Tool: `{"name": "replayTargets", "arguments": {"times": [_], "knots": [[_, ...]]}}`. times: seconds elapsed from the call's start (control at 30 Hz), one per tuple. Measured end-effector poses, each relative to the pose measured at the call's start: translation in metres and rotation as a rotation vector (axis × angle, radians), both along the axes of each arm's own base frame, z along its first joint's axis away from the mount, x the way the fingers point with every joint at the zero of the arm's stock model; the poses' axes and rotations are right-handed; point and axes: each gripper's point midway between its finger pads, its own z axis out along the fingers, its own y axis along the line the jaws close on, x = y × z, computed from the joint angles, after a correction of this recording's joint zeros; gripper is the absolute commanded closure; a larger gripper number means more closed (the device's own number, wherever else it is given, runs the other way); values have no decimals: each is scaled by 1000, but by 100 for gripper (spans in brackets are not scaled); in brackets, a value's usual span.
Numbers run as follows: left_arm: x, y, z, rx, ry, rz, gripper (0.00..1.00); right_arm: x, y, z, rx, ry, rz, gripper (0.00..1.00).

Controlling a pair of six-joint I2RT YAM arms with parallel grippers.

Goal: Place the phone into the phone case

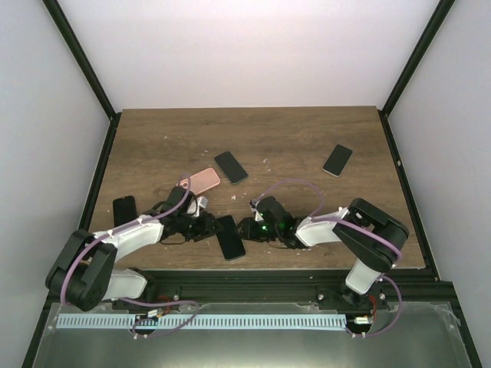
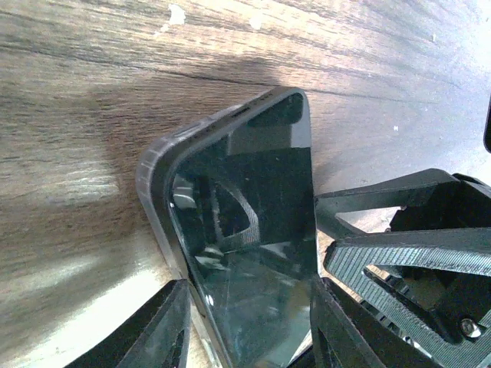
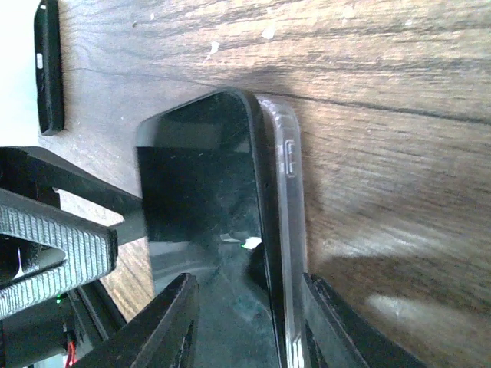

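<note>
On the table (image 1: pixel 307 138), near centre, the phone (image 1: pixel 230 239) sits partly in the clear phone case (image 3: pixel 285 184); left gripper (image 2: pixel 249 326) and right gripper (image 3: pixel 245 322) both open around it. Likely slick, rigid glass — case rim pliable; grip the long edges.

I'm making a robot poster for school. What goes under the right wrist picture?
The right hand opens around a dark phone and the clear case along its edge, on the wooden table.
</note>
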Motion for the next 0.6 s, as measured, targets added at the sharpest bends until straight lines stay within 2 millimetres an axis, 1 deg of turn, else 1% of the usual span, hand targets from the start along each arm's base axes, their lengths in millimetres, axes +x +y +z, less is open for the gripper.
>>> {"name": "replayTargets", "arguments": {"times": [0.13, 0.27, 0.37, 0.47, 0.53, 0.6], "knots": [[-2, 4, 5, 23, -8, 1, 55, -3, -4, 6, 7, -3, 1, 60], [-8, 8, -1, 36, 13, 3, 58, -6, -5, 4, 3, 10, 9, 59], [-17, 9, -9, 30, 40, 0, 62, -10, -4, -2, 2, 28, 23, 58], [-23, 9, -17, 21, 73, 1, 69, -11, 2, -1, 20, 34, 40, 58], [-23, 8, -17, 11, 76, 0, 73, -12, 7, -1, 37, 37, 56, 58], [-23, 8, -19, 13, 79, 4, 75, -13, 11, 0, 58, 41, 66, 58]]}}
